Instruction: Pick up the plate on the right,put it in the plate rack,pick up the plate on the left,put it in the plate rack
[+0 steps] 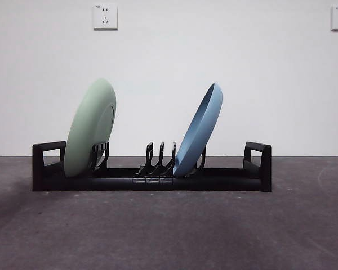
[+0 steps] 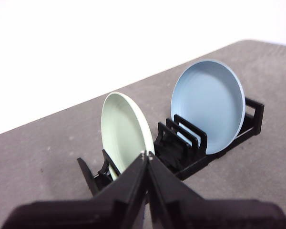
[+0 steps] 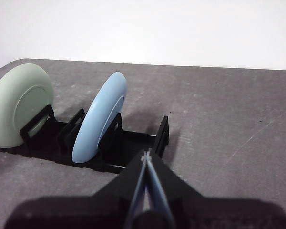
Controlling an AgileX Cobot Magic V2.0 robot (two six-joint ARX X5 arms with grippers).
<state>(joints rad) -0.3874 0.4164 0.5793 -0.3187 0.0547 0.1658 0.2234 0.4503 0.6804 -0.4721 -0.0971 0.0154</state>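
Note:
The long black plate rack [image 1: 214, 180] lies across the table with a loop handle at each end. A pale green plate [image 1: 90, 129] stands on edge in its left slots, leaning right. A blue plate [image 1: 200, 132] stands in the right slots, also leaning right. Both arms are out of the front view. My left gripper [image 2: 146, 155] is shut and empty, drawn back from the green plate [image 2: 124, 133] and the blue plate [image 2: 207, 102]. My right gripper [image 3: 146, 155] is shut and empty, off the rack's [image 3: 133, 140] right end, near the blue plate [image 3: 100, 119].
The dark grey table [image 1: 169, 230] runs to a white wall with two sockets [image 1: 105, 16]. Several free divider prongs [image 1: 158, 157] stand between the two plates.

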